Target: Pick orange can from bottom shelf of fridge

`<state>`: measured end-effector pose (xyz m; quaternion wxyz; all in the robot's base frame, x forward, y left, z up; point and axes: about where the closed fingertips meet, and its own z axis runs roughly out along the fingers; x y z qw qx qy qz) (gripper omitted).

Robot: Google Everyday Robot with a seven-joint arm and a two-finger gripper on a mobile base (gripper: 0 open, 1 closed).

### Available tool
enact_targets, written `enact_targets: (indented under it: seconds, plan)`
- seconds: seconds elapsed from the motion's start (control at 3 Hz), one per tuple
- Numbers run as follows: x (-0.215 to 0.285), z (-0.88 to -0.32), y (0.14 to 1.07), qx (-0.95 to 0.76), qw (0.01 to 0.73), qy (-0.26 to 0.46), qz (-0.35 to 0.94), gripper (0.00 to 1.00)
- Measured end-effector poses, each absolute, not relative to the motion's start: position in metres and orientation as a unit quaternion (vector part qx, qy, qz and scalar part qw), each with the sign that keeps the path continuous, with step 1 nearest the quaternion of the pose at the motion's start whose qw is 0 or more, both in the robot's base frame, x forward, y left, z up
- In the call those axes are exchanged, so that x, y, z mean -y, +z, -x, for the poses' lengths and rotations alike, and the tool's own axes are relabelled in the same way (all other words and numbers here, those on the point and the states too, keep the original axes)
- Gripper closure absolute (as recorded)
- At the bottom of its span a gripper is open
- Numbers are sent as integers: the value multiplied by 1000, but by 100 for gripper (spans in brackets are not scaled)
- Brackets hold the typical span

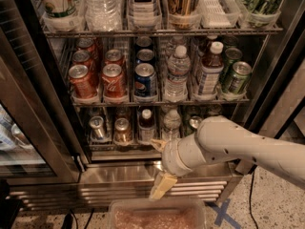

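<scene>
While the orange can (pixel 123 130) stands upright on the bottom shelf (pixel 108 147) of the fridge (pixel 109 173), a silver-grey can (pixel 97 127) flanks its left and a dark bottle (pixel 146 124) its right. Below and right of the orange can, apart from it, hangs the gripper (pixel 160 187), spread open.

The orange can (pixel 123 130) stands upright at the front of the bottom shelf (pixel 110 147), toward its left end. Its body is orange-brown, and its silver lid with the pull tab faces up. The shelf is the lowest wire rack of the fridge (pixel 100 176), with clear lane dividers, just above the stainless steel base and its vent slats. The hand (pixel 155 196) hangs below the shelf in front of that base, lower than the can, to its right and apart from it.
</scene>
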<state>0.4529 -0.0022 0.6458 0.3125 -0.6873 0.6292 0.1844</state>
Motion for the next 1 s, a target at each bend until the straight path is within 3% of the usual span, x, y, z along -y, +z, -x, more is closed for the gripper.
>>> enact_targets:
  seconds: [0.67,1.0]
  plan:
    - [-31,-451,606,-641,393,197,629,0]
    - [-46,-478,600,-654,449,182,581,0]
